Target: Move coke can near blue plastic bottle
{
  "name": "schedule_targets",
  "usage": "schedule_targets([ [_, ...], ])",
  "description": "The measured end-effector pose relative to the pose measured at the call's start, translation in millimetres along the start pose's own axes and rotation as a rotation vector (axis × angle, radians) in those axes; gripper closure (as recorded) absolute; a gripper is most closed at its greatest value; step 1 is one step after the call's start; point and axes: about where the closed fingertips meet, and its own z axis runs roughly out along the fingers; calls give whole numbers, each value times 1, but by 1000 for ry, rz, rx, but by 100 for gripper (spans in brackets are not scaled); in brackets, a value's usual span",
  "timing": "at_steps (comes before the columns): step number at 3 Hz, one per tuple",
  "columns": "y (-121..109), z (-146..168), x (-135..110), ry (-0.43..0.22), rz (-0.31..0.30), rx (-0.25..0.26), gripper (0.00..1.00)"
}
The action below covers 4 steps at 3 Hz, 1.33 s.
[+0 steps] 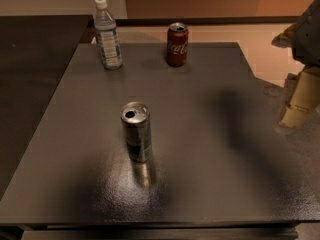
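Possibly topples coke can [177,45] at 12 o'clock into bottle [107,36] at 11 if shoved; gripper [299,104] at 3 o'clock, open, holding nothing.

Your one camera looks steeply down from above the near edge of the dark table [210,159], facing its far side, fairly close; the gripper [301,98] hangs at the frame's right edge.
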Motion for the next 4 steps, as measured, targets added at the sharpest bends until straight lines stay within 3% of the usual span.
schedule_targets([
  [2,0,0,0,-2,1,0,0],
  [4,-57,44,-35,-171,71,10,0],
])
